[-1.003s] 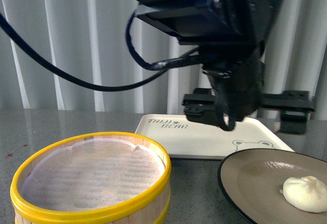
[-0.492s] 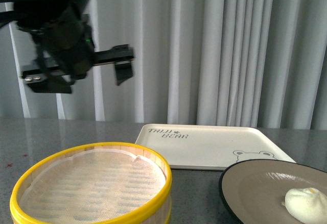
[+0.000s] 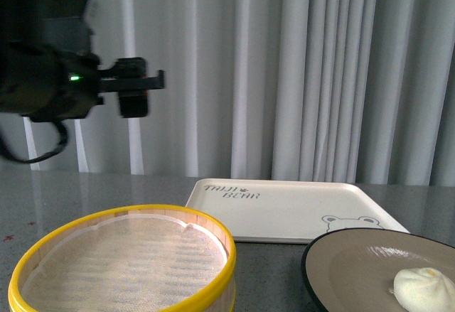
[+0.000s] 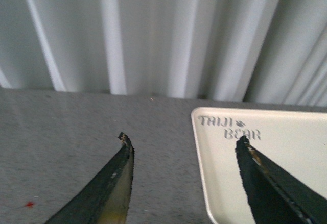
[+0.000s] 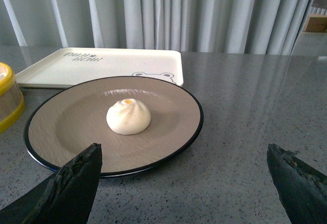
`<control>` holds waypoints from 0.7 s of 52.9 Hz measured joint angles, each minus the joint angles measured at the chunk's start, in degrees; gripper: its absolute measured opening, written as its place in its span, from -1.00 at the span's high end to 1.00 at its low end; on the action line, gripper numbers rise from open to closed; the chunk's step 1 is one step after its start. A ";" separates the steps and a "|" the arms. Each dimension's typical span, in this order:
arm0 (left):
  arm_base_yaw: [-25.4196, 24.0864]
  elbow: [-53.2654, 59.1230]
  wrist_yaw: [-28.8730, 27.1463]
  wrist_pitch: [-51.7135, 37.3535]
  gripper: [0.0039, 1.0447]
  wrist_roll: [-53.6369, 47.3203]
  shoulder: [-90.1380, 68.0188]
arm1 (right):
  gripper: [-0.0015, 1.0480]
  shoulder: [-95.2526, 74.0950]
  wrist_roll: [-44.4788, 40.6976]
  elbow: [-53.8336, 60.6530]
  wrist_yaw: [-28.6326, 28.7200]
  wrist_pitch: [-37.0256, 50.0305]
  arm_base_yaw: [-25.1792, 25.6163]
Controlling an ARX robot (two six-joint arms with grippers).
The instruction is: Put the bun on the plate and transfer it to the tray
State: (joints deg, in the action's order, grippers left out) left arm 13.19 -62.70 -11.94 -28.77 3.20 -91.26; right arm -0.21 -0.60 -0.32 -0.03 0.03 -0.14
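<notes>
The front view sits low over the counter (image 3: 92, 184), facing the curtain (image 3: 320, 77). Both wrist views face it too. All three share the tray (image 3: 284, 209).

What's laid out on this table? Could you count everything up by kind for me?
bun: 1
plate: 1
tray: 1
steamer basket: 1
Total: 4
</notes>
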 joint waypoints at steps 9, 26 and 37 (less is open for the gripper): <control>-3.80 17.68 1.70 -10.51 0.43 -1.90 8.85 | -0.83 0.00 0.00 0.00 0.04 0.00 0.00; -6.71 37.57 5.79 -17.27 0.93 -2.75 20.06 | -0.83 0.00 0.00 0.00 0.09 0.00 0.00; -8.61 46.51 7.72 -18.21 0.93 -2.75 27.36 | -0.83 0.00 0.00 0.00 0.09 0.00 0.00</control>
State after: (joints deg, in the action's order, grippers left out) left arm 4.58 -16.19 -4.23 -46.98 0.45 -63.90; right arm -0.21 -0.60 -0.32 0.05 0.03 -0.14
